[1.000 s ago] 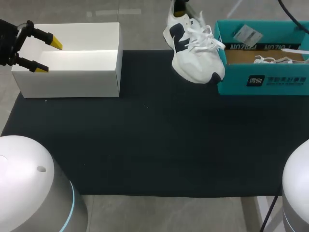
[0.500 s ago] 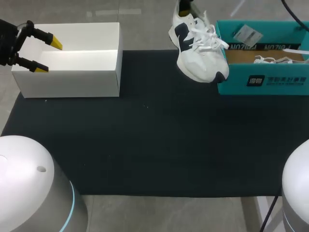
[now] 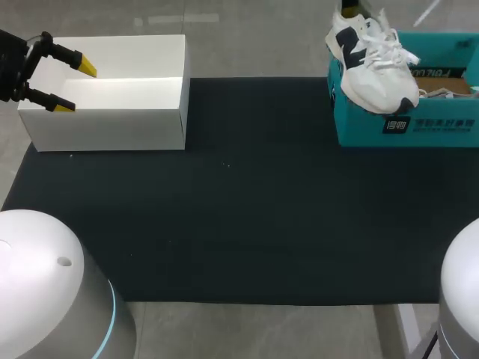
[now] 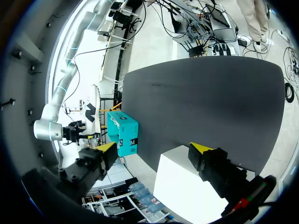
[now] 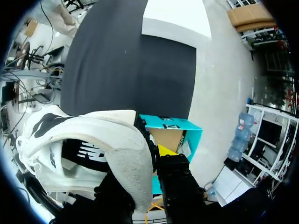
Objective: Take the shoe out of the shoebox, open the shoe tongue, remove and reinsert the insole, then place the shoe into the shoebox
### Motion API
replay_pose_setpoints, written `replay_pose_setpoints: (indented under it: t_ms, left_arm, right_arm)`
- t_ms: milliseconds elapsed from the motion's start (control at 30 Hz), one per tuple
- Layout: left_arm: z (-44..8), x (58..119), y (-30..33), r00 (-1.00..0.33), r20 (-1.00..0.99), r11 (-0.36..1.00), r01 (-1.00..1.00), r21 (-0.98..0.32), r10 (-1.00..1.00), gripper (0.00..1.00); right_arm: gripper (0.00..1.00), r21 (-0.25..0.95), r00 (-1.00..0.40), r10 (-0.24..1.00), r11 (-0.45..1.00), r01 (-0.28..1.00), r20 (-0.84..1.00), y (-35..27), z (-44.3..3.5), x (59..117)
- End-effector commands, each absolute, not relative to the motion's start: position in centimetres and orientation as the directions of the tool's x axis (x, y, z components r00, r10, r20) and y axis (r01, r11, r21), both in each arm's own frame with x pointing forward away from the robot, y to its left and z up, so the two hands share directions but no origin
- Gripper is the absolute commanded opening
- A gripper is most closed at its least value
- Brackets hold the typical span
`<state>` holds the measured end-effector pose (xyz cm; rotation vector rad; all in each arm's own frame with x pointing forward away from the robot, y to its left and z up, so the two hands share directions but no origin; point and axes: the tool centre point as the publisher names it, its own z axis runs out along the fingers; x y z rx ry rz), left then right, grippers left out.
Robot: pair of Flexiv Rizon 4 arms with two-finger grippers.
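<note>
A white sneaker (image 3: 374, 63) with navy patches and white laces hangs toe-down over the left end of the open teal shoebox (image 3: 426, 123) at the back right of the mat. My right gripper (image 3: 348, 9) holds it from above at the heel. In the right wrist view that gripper (image 5: 152, 154) is shut on the sneaker's (image 5: 88, 149) heel collar, one yellow fingertip (image 5: 166, 150) showing outside it and the shoebox (image 5: 175, 133) just beyond. My left gripper (image 3: 58, 82) stands open over the left end of the white box (image 3: 120, 97), nothing between its fingers.
The black mat (image 3: 239, 202) covers the table's middle. The white box (image 4: 187, 186) lies under my left gripper (image 4: 155, 148), and the teal shoebox (image 4: 122, 133) shows far across the mat (image 4: 201, 102). Something white with laces (image 3: 443, 91) lies inside the shoebox.
My right arm has carried the sneaker to the right, from beside the shoebox's left end to above it. The left arm has stayed still.
</note>
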<state>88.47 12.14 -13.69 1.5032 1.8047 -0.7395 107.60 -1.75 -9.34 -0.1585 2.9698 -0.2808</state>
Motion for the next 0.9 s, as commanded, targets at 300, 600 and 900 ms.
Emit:
replay_pose_setpoints:
  t_ms: [300,600,900]
  left_arm:
    - [-13.6,88.5,12.1,-0.116,-0.784,0.176,0.984,-0.009,0.609,1.0]
    - [-13.6,88.5,12.1,-0.116,-0.784,0.176,0.984,-0.009,0.609,1.0]
    - [-13.6,88.5,12.1,-0.116,-0.784,0.176,0.984,-0.009,0.609,1.0]
  right_arm:
    - [0.0,-0.203,-0.991,-0.068,0.978,-0.044,-0.117,-12.2,-10.1,111.1]
    - [0.0,-0.176,-0.998,-0.005,0.984,0.006,-0.064,-14.2,-10.8,112.1]
    - [0.0,-0.176,-0.998,-0.005,0.984,0.006,-0.064,-14.2,-10.8,112.1]
